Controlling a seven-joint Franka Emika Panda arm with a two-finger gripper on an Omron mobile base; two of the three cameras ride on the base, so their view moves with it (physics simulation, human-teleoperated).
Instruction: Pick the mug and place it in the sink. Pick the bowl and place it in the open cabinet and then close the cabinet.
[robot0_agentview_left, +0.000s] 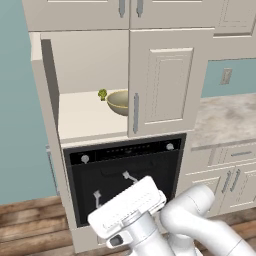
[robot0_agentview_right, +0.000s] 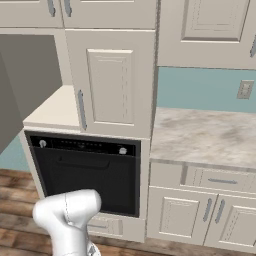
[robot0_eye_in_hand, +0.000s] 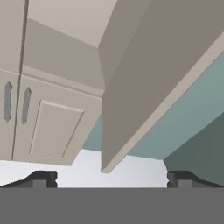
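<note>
One door of the cabinet (robot0_agentview_left: 90, 85) stands swung out to the left, edge-on; other door (robot0_agentview_left: 162, 80) shut. Bowl (robot0_agentview_left: 118, 102) already sits inside on the shelf, next to a small green broccoli-like bit (robot0_agentview_left: 102, 94), so placing looks done & only closing left, by my read. Gripper (robot0_eye_in_hand: 109, 177) spread wide, holding nothing; tips aim up at underside of the open door (robot0_eye_in_hand: 162, 74), prob. lining up for a push. Rel. to gripper: door close above & ahead; bowl higher up, further in, well apart. Hand low in front of the oven (robot0_agentview_left: 125, 170). Mug, sink: can't place from here.
</note>
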